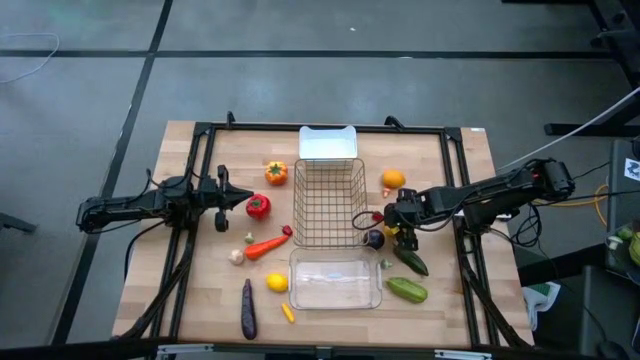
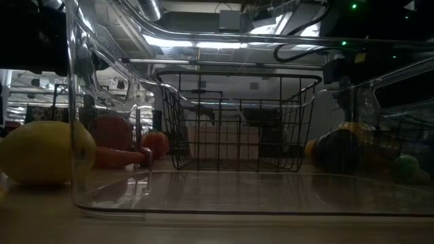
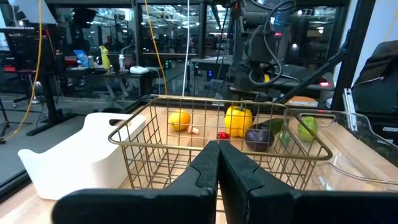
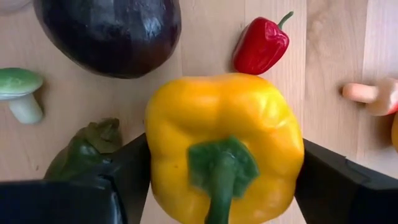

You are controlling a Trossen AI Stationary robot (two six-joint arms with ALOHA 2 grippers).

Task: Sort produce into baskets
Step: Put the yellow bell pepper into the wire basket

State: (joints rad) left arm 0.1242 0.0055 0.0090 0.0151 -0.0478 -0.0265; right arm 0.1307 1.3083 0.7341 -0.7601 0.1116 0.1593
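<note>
The right gripper (image 4: 224, 162) stands over the bench (image 1: 440, 310) just right of the wire basket (image 1: 328, 204), its jaws set against the two flanks of a yellow pepper (image 4: 224, 143) and grasping it. The pepper sits squarely between the jaws, green stem toward the wrist camera, so its long axis runs along the line of approach; whether it is clear of the bench cannot be told. The basket lies to the left of this gripper, close by, and the right arm is plainly the nearer one.

The left gripper (image 3: 217, 168) waits on the basket's far side, near a red pepper (image 1: 258, 206), jaws clenched on nothing.

Materials: the yellow pepper is smooth, glossy and lobed (a moulded toy, by the look). Close by it lie a dark, rounded eggplant (image 4: 109, 34), a small red chilli (image 4: 261, 45) and a dull green piece (image 4: 84, 152) partly hidden by the jaw. The basket is open metal mesh, deep and square.
</note>
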